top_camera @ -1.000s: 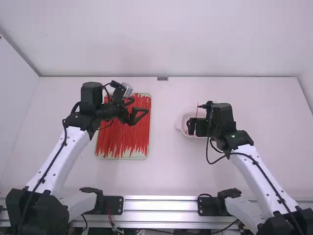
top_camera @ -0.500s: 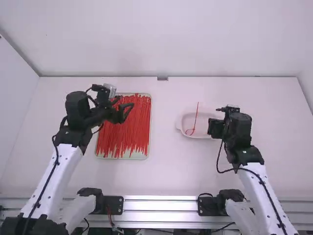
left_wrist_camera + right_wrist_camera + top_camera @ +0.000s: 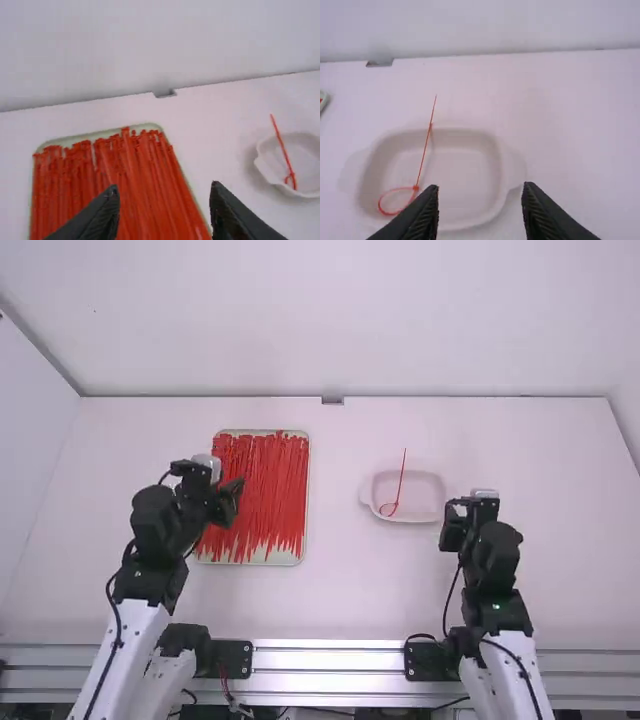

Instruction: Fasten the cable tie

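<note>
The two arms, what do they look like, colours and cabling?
The left arm and right arm have white links and bulky black joints. A thin black cable loops along each. The left gripper and right gripper are black, each with two tapered fingers.

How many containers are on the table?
2. On the left, a flat pale-green rectangular tray heaped with straight red cable ties. On the right, a white plastic handled dish holding one looped red cable tie. None looks hidden.
</note>
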Robot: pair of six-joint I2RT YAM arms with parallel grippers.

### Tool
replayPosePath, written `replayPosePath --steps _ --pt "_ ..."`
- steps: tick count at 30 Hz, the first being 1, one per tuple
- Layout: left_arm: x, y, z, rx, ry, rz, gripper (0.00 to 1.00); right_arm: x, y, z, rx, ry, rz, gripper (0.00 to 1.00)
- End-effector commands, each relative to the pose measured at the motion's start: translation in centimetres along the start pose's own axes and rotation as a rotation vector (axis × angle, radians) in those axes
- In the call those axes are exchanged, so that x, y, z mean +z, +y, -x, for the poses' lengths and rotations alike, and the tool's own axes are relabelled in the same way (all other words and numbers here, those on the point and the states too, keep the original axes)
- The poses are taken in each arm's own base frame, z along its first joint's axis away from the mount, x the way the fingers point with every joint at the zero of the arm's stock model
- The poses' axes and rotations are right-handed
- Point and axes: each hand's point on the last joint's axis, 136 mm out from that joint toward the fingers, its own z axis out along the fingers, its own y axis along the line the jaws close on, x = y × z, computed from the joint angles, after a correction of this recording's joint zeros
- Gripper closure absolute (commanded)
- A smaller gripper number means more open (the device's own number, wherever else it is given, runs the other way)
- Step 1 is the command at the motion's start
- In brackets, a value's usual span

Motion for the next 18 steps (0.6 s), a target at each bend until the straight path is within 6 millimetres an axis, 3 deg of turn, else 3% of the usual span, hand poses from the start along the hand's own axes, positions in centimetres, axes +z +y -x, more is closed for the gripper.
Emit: replayPosePath --steps 1,10,18 --pt "-0.8 1.8 -1.1 0.004 -0.013 0.116 0.6 -0.1 0.0 -1.5 -0.004 0.001 -0.001 0.63" --pt "-2.6 4.7 -6.2 0.003 -0.014 0.313 0.8 -0.1 0.0 -6.2 -0.005 -0.005 -0.001 0.82" --pt "-2.8 4.7 -9.9 0.003 -0.014 0.313 0.94 -1.0 0.0 -3.5 -0.007 -0.132 0.0 0.94"
